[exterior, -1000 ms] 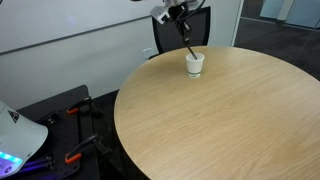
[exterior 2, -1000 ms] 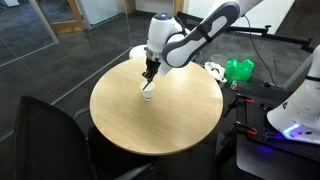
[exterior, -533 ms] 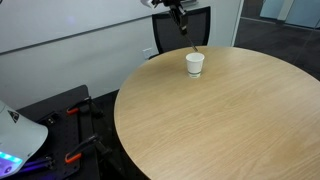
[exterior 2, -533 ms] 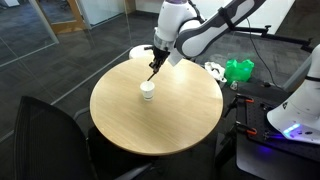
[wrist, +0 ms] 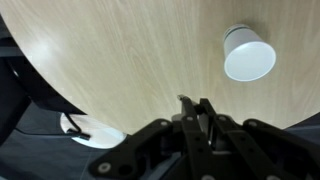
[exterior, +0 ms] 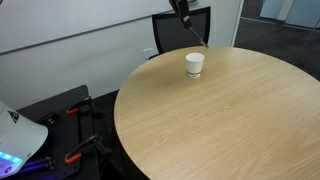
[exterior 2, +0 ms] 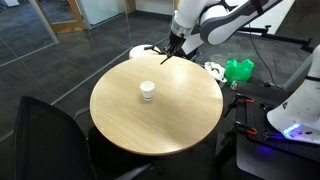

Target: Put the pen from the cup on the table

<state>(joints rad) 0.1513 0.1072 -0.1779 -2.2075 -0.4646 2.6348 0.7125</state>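
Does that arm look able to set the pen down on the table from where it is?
Probably yes. The gripper holds the pen in the air near the edge of the table. The wood below looks bare in the wrist view, and the cup stands well apart from it.

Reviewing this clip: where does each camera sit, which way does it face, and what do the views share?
Exterior view: low beside the table, facing across it to a wall; only the gripper, holding the pen, shows at the top edge.
Exterior view: higher, behind a dark chair, looking down on the whole table; the arm reaches in from the upper right.
Wrist view: above the tabletop, looking down; the fingers show at the bottom.
Shared: all three show the cup on the table.
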